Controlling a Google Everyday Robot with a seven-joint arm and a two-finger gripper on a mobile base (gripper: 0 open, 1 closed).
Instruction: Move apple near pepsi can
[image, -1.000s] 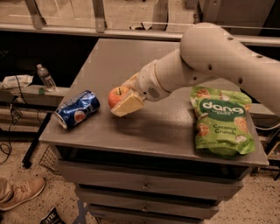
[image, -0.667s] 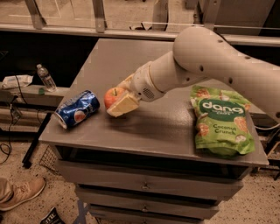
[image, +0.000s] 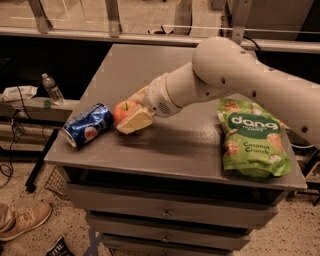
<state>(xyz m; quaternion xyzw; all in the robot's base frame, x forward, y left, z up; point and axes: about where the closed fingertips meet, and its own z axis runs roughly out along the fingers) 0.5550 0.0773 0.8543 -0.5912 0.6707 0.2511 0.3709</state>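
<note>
The apple (image: 121, 111) is small, round and red-orange. It sits between the cream fingers (image: 134, 121) of my gripper (image: 127, 111), low over the grey table (image: 165, 150). The gripper is shut on the apple. The pepsi can (image: 88, 125) is blue and dented, and lies on its side near the table's front left corner. The apple is just right of the can, close to its top end or touching it. My white arm (image: 235, 75) reaches in from the right.
A green Dang Coconut Crunch bag (image: 252, 137) lies on the table's right side. A clear water bottle (image: 52, 89) stands on a lower shelf at the left. The table's front edge and drawers are below. A shoe (image: 20, 220) lies on the floor at bottom left.
My gripper has carried the apple leftward, closer to the pepsi can. The can and the bag have not moved.
</note>
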